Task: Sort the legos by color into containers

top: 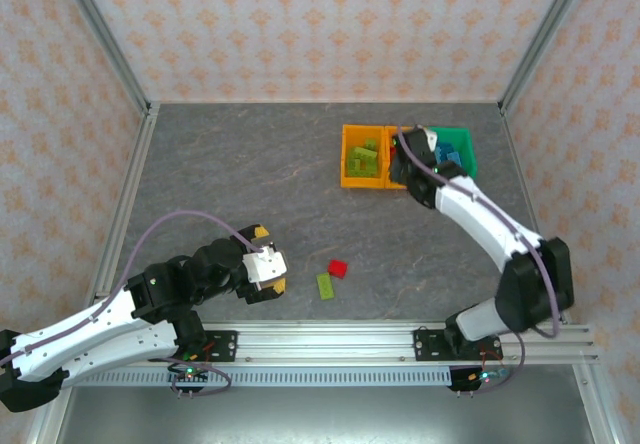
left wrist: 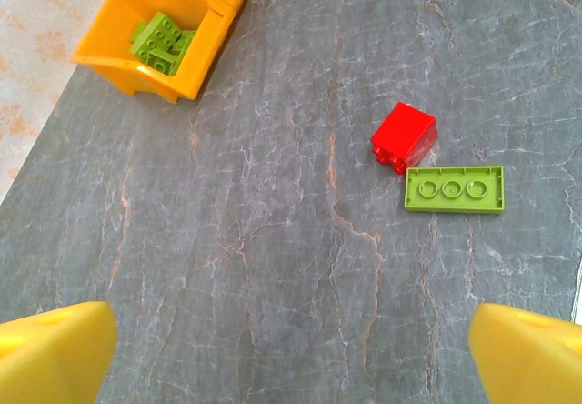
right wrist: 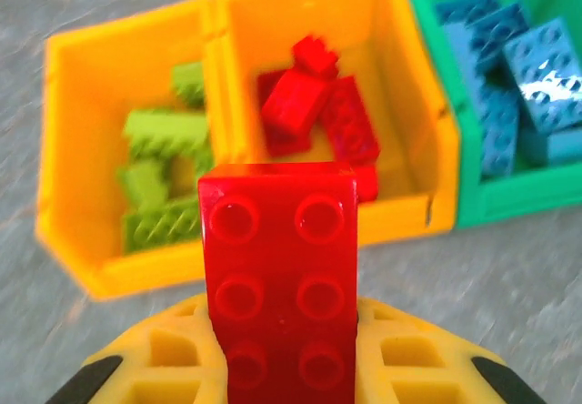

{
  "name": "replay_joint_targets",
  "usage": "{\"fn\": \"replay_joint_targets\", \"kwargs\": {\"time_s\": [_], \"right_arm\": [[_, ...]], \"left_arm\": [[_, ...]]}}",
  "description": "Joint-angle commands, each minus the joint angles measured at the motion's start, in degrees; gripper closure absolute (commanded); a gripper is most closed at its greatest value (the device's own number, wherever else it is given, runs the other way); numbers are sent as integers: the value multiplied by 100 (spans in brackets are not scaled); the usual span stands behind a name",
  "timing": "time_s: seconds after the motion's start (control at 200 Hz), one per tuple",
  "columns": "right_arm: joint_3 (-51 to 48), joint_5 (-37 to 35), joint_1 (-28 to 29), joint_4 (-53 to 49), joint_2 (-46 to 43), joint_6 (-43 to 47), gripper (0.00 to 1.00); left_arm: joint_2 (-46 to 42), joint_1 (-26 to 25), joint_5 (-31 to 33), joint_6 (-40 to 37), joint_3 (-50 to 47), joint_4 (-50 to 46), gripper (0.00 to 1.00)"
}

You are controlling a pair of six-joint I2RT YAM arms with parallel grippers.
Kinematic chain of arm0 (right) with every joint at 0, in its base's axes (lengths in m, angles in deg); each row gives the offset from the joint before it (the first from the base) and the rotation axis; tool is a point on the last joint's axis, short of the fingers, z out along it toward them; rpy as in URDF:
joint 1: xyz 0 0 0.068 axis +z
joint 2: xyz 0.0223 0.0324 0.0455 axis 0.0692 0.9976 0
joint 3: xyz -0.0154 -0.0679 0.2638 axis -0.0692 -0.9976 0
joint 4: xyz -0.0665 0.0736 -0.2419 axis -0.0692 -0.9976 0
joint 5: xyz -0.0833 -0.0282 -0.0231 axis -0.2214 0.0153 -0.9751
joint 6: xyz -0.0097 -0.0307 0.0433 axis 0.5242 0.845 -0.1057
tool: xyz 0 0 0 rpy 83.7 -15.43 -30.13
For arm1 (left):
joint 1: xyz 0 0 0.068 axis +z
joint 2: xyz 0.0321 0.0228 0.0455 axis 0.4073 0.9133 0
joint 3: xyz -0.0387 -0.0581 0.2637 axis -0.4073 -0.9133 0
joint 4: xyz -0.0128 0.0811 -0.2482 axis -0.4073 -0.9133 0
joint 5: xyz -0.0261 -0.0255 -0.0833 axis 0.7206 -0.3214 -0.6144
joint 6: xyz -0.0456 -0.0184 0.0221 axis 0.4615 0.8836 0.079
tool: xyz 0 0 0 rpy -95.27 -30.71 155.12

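We note the right fingers [right wrist: 164, 349] clamped on a red brick [right wrist: 280, 277], near the wall shared by the bin of reds [right wrist: 400, 211] and the bin of limes [right wrist: 56, 149]; released now, it may missort. Our left fingers [left wrist: 55, 354] gape wide, empty.

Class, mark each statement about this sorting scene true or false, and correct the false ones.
1. The right end effector grips a red brick. True.
2. The green bin holds green bricks. False: it holds blue bricks.
3. A loose red brick and a loose green brick lie on the table. True.
4. The left end effector is shut on a brick. False: it is open and empty.
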Motion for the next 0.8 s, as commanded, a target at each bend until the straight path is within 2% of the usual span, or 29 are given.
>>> {"fn": "replay_joint_targets", "kwargs": {"time_s": [0.0,0.105,0.195,0.26,0.465,0.566,0.691,0.796], "right_arm": [[825,112,-380,-223,1032,586,81],[1816,143,-559,-715,1962,691,76],[2334,345,-629,-1021,2305,656,55],[2309,531,-627,-1007,2129,577,49],[1190,1031,-613,-794,596,101,46],[571,1421,-569,-968,-355,-5,45],[-221,1993,-402,-1239,-1519,-173,41],[-792,2270,-12,-1575,-2318,-294,35]], "left_arm": [[-28,31,122,-92,-67,-52,0],[37,29,97,-91,-164,-6,0],[162,22,175,5,-147,26,0],[221,21,280,133,-204,195,0],[501,42,509,1019,21,482,0],[916,29,309,1957,403,614,0],[1835,19,438,3897,893,738,0],[2897,11,726,5378,1481,368,1]]}}
